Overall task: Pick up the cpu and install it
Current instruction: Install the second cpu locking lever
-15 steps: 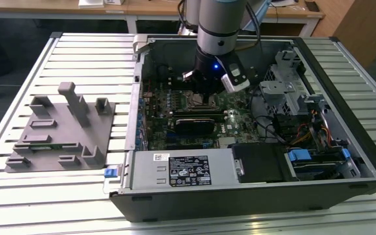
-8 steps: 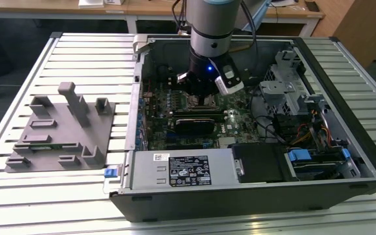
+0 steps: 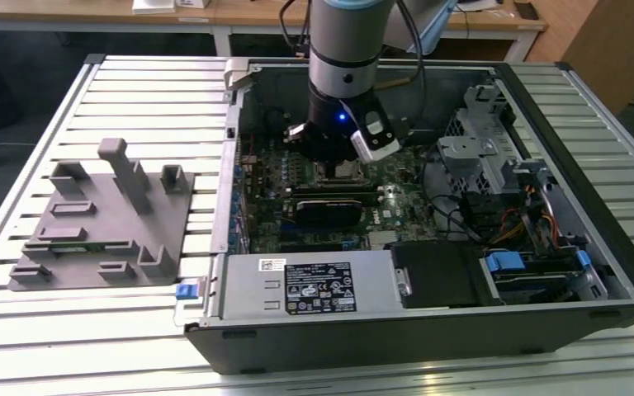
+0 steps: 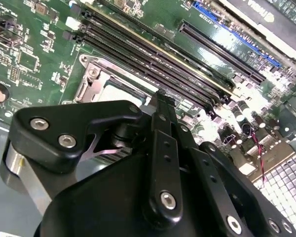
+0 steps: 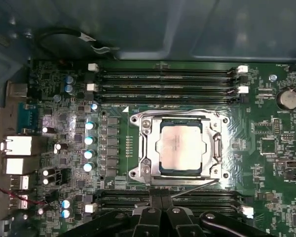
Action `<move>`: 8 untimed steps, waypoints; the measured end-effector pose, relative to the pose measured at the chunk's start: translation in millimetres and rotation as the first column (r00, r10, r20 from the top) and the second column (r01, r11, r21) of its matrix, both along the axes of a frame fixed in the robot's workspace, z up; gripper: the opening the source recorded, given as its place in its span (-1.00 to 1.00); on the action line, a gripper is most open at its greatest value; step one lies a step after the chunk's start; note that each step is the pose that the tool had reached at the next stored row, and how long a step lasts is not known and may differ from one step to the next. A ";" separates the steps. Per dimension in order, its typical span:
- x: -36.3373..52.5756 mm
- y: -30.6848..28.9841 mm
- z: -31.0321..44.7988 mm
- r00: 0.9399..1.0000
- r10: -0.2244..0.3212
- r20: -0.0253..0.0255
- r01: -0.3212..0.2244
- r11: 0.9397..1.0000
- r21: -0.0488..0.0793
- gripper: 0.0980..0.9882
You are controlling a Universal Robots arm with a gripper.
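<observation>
The cpu [image 5: 180, 146] sits flat inside the socket frame [image 5: 144, 148] on the motherboard [image 5: 276, 148], its pale metal top facing up and bare in the first wrist view. In the second wrist view a slice of the cpu [image 4: 119, 89] shows just past the black linkage of the hand [image 4: 160, 98]. A thin metal lever [image 5: 195, 186] runs along one edge of the frame, between the frame and the nearer memory slots.

Four long memory slots [image 5: 167, 84] lie in a bank on one side of the socket, and further slots [image 5: 123, 200] lie on the opposite side, next to the hand [image 5: 161, 197]. A column of five silver-topped capacitors [image 5: 90, 140] stands beside the frame. A round coin battery [image 5: 288, 98] sits farther off on the board, and a looped black cable [image 5: 64, 34] lies against the case wall beyond the slots.

The hand hangs just above the board, its tips drawn close together over the slots beside the socket, with nothing between them; the cpu lies just beyond them, apart from the tips.

In the exterior view the arm [image 3: 345, 49] reaches down into the open computer case [image 3: 581, 140], which lies on a slatted desk [image 3: 130, 99]. The hand [image 3: 333, 161] is low over the socket area. A black graphics card [image 3: 328, 210] sits just nearer the camera, a power supply [image 3: 300, 285] nearer still. On the exterior view's left, close beside the case, one grey plastic fixture [image 3: 102, 219] rests on the desk.
</observation>
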State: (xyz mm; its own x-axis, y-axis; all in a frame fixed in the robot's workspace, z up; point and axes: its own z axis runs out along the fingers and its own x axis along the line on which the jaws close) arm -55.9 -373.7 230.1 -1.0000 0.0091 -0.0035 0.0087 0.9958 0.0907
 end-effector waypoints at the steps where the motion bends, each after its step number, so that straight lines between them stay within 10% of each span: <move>1: -0.1 -0.1 -0.8 1.000 0.000 0.000 0.000 1.000 0.000 -0.95; 8: -0.3 -0.1 -12.7 1.000 0.000 -0.002 0.000 1.000 0.000 -0.95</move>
State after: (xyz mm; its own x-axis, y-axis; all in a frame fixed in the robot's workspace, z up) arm -56.3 -373.8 217.4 -1.0000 0.0090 -0.0018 0.0088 0.9958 0.0909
